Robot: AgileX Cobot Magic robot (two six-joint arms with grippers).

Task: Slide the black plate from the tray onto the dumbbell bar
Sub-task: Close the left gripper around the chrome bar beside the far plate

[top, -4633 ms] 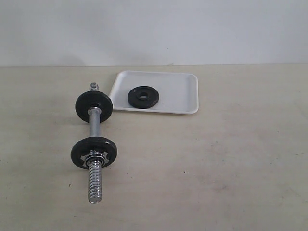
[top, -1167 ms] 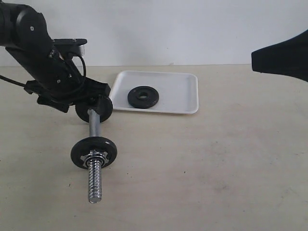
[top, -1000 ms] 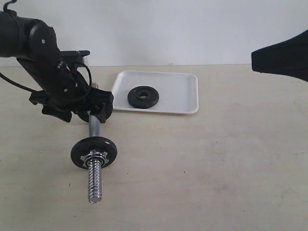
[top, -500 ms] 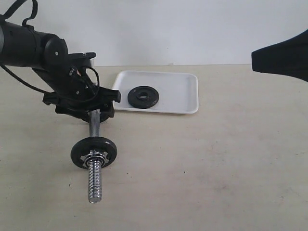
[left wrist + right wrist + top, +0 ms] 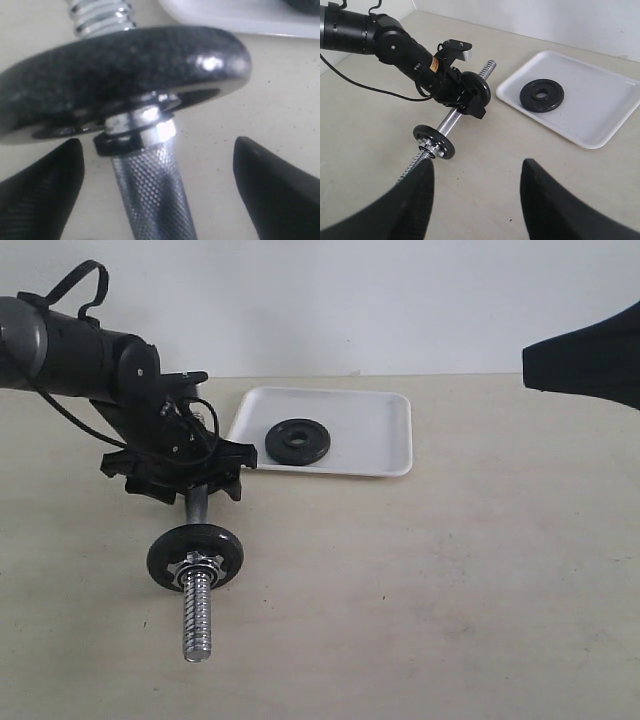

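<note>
Left wrist view: dumbbell bar (image 5: 150, 195) between parted jaws.

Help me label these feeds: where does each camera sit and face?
Exterior: off the arms, facing the wall; shows the left gripper over the dumbbell bar.
Left wrist: on the left arm, close on that bar; both fingers show.
Right wrist: raised, looking down over the table; right gripper shows.
Shared: exterior and right wrist see the black plate in the tray.
</note>
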